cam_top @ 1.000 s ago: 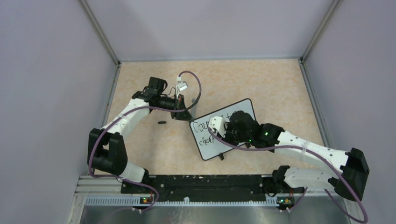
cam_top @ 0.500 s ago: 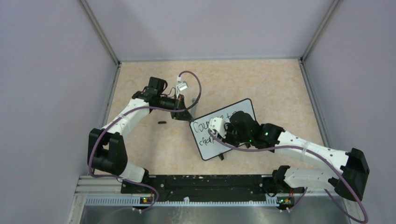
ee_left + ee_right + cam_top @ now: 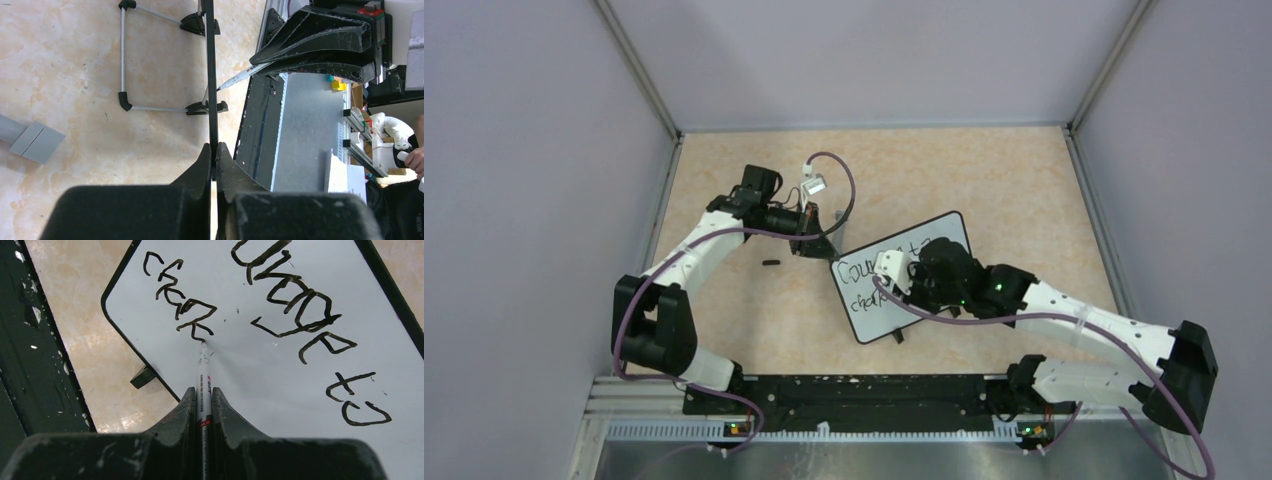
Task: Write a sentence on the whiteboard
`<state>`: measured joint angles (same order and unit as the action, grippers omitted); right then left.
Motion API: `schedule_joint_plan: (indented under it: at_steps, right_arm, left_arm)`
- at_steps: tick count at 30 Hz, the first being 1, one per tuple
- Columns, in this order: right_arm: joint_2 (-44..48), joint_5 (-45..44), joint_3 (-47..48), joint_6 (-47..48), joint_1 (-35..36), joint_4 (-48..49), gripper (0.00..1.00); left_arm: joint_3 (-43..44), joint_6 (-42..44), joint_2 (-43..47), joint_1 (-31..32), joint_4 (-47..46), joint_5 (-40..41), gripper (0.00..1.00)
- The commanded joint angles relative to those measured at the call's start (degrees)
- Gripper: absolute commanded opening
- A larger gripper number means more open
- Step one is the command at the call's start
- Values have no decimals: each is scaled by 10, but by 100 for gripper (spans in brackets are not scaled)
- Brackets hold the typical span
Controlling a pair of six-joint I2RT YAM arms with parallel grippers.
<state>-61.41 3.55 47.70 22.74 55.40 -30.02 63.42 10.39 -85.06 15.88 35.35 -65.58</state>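
Note:
The whiteboard (image 3: 874,305) stands tilted on the table's middle; in the right wrist view its white face (image 3: 280,370) fills most of the frame. The sentence (image 3: 280,305) reads "Courage to" on one line and "cha" (image 3: 180,310) begun on the second. My right gripper (image 3: 203,392) is shut on a white marker (image 3: 203,375) whose tip touches the board at the end of the last stroke. My left gripper (image 3: 214,149) is shut on the board's thin black edge (image 3: 210,75), seen edge-on, and holds it at the far left corner (image 3: 829,250).
A small black marker cap (image 3: 771,263) lies on the table left of the board. The board's wire stand (image 3: 125,60) rests on the table behind it. Grey walls enclose the table; the black rail (image 3: 854,390) runs along the near edge.
The right gripper has shifted slightly right along the board with the marker. The left arm and board have not moved.

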Motion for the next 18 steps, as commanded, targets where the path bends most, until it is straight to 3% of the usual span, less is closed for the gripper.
schedule_joint_plan:
  at_steps: [1, 18]
  right_arm:
    - [14, -31, 32, -6, -15, 28, 0]
    - [-4, 6, -1, 8, -15, 5, 0]
  left_arm:
    - [0, 9, -13, 7, -5, 10, 0]
    - [2, 10, -17, 7, -5, 9, 0]
